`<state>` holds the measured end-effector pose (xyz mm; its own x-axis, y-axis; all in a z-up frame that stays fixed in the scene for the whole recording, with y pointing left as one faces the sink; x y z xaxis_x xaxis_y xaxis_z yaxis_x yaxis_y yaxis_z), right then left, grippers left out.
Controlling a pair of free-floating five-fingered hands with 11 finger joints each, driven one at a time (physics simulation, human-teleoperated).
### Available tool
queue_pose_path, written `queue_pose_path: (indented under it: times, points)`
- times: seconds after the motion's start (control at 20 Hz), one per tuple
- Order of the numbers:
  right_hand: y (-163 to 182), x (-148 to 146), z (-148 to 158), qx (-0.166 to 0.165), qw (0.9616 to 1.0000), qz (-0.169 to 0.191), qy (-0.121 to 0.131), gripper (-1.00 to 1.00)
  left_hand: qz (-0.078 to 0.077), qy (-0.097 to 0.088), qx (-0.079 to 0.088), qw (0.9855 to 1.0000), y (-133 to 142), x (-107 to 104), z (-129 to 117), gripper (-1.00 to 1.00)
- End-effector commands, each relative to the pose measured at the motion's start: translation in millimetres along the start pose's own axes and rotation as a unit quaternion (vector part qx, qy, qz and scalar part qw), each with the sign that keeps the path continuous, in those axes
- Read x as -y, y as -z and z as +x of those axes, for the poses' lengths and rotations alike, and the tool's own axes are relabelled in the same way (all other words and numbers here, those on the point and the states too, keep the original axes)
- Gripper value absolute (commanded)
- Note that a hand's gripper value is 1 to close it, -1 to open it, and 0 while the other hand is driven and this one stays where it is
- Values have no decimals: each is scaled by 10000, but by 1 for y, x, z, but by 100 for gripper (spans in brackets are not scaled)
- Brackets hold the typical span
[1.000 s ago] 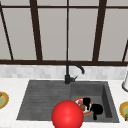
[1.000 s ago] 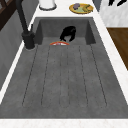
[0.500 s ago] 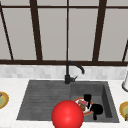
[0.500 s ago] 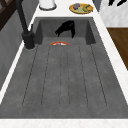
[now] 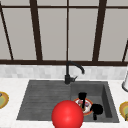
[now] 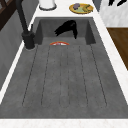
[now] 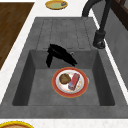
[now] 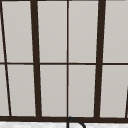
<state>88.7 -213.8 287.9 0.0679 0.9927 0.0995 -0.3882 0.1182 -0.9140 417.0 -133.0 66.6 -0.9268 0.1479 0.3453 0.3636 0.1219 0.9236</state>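
Just beneath the left hand (image 5: 82, 98), whose grip I cannot tell, a red-rimmed white plate (image 7: 70, 95) of food lies in the grey sink basin (image 7: 25, 75), the right hand (image 5: 97, 109) held away from the sink, and handling the plate would likely call for keeping it level.

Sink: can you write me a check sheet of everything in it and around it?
Surface: grey stone sink, ribbed drainboard on the left, basin on the right, set in a white counter.
Job's things: red-rimmed white plate lies flat on the basin floor, holding a brown round food piece and a red block.
Clutter: big red ball close to the front camera; yellow-rimmed plates on the counter at left and right; white container.
Hands: a black hand is in the basin by the plate; whether they touch is unclear.
Cables: nothing seen.
Surroundings: black curved faucet; dark-framed window.
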Motion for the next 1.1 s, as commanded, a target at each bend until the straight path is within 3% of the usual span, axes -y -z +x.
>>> queue_pose_path:
  times: [0.0,0.35,0.4,0.45,0.5,0.55,0.6,0.65,0.7,0.8,1.05]
  points:
    - [0,0,0,0,10000,0,0,0,168,73,128,9998,-1,-19,8,-100]
    - [0,0,0,0,10000,0,0,0,6,-11,47,10000,-4,-32,13,-100]
    - [0,0,0,0,10000,0,0,0,-91,-79,-78,9999,1,-29,11,-100]
    - [0,0,0,0,10000,0,0,0,-54,-51,-177,9998,4,-30,9,-100]
    - [0,0,0,0,10000,0,0,0,33,16,-137,9999,4,-31,8,-100]
    - [0,0,0,0,10000,0,0,0,3,-8,8,10000,-2,-31,11,-100]
    - [0,0,0,0,10000,0,0,0,3,-3,10,10000,-1,-31,10,-100]
    - [0,0,0,0,10000,0,0,0,10,-25,73,10000,-18,-27,3,-100]
    - [0,0,0,0,10000,0,0,0,-131,-76,413,9990,-20,-18,4,-100]
    - [0,0,0,0,10000,0,0,0,-214,-117,631,9977,-14,-13,-8,-100]
    - [0,0,0,0,10000,0,0,0,-265,-168,637,9975,-23,4,-26,-100]
